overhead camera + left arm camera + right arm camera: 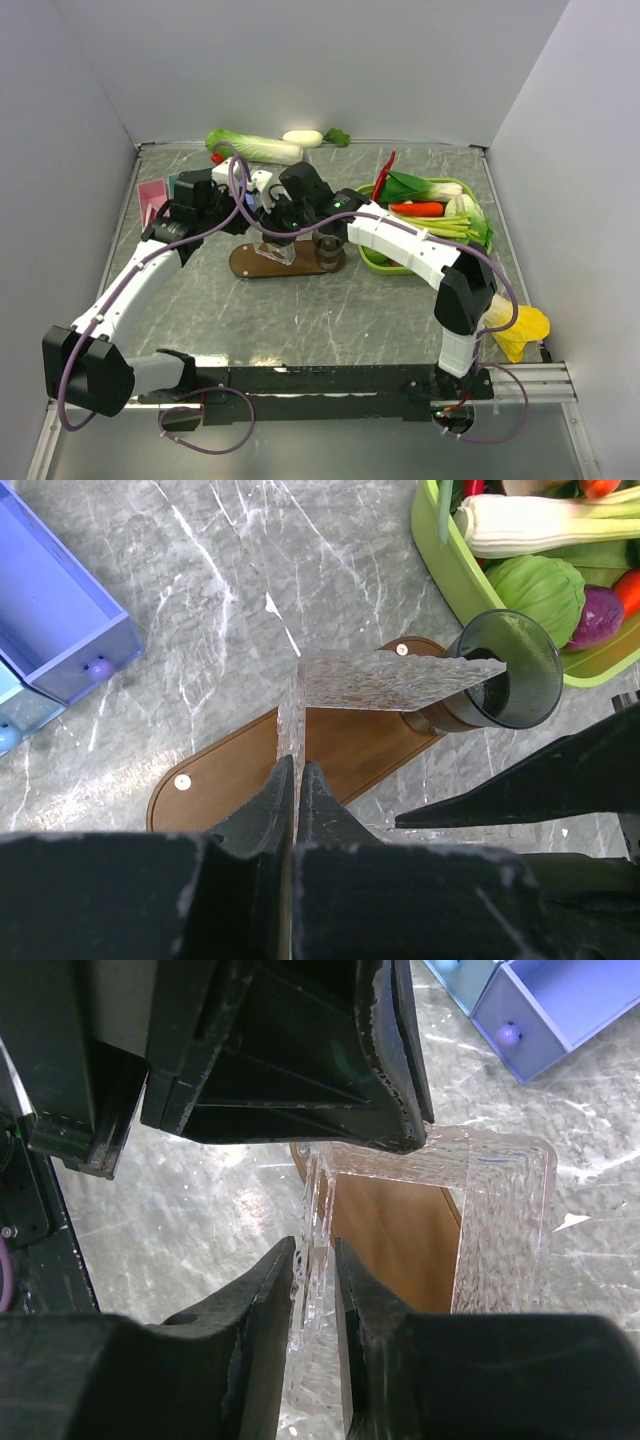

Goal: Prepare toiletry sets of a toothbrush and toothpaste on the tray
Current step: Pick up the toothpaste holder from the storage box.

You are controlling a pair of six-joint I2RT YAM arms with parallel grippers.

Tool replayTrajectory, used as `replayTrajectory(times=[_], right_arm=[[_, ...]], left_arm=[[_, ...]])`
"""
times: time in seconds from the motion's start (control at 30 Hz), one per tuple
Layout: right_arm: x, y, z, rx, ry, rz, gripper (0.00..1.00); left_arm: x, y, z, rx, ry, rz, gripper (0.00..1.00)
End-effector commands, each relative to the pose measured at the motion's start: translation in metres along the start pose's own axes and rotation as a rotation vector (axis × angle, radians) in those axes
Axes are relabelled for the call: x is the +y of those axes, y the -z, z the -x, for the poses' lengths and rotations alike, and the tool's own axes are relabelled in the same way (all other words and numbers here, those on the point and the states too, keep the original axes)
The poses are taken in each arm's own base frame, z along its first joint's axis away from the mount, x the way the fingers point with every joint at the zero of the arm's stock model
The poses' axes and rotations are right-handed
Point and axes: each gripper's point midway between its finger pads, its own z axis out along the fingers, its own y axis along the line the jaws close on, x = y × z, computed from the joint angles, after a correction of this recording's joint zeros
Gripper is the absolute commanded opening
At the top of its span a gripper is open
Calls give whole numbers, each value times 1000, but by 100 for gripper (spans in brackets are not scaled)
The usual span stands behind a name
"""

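A clear textured square holder (390, 680) hangs just above the dark brown wooden tray (220, 780), gripped by my left arm. My left gripper (297, 765) is shut on one thin wall of it. On an adjoining wall (322, 1260) my right gripper (315, 1245) is closing, one finger inside and one outside. Seen from above, the holder (275, 252) sits over the tray's (245, 265) middle. A dark see-through tumbler (515, 670) stands on the tray's right end. No toothbrush or toothpaste is in view.
A lime-green basket (425, 215) of vegetables sits right of the tray, close to the tumbler. A blue compartment box (60, 620) stands at the left. A cabbage (255, 147) lies by the back wall. A yellow object (525, 330) lies near the right arm's base.
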Motion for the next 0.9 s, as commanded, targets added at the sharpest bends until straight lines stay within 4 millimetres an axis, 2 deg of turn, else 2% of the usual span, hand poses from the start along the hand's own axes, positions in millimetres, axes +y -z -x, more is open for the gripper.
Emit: replayTrajectory(times=[0.0,0.07,0.17,0.23,0.33,0.37,0.43,0.47,0.53,0.57,0.63,0.67,0.87], right_arm=[[-2,6,10,-22,25,-24,27],[-1,4,7,-16,19,-20,23],[-1,2,4,-10,11,-21,7],[-3,2,5,-16,3,-32,0],[-3,4,9,-51,-11,-47,0],[-3,9,14,-75,-14,-51,0],[-2,9,10,-90,-39,-57,0],[-1,15,20,-138,-35,-63,0],[0,16,18,-158,-60,-70,0],[0,21,27,-198,-58,-74,0],[0,23,26,-213,-76,-84,0],[0,29,34,-246,-82,-91,0],[2,44,39,-316,-126,-110,0]], left_arm=[[-11,12,26,-107,-50,-26,1],[-10,12,26,-109,-51,-21,1],[-11,12,26,-107,-49,-23,1],[-11,11,26,-107,-44,-24,1],[-9,12,27,-113,-36,-12,1],[-8,12,28,-115,-34,-1,6],[-5,13,29,-119,-19,19,13],[-3,13,30,-122,-14,29,22],[-4,14,30,-129,-7,29,29],[-4,14,30,-132,-3,30,38],[-3,18,33,-149,5,42,48],[-2,18,31,-149,9,50,56],[14,26,34,-186,48,121,81]])
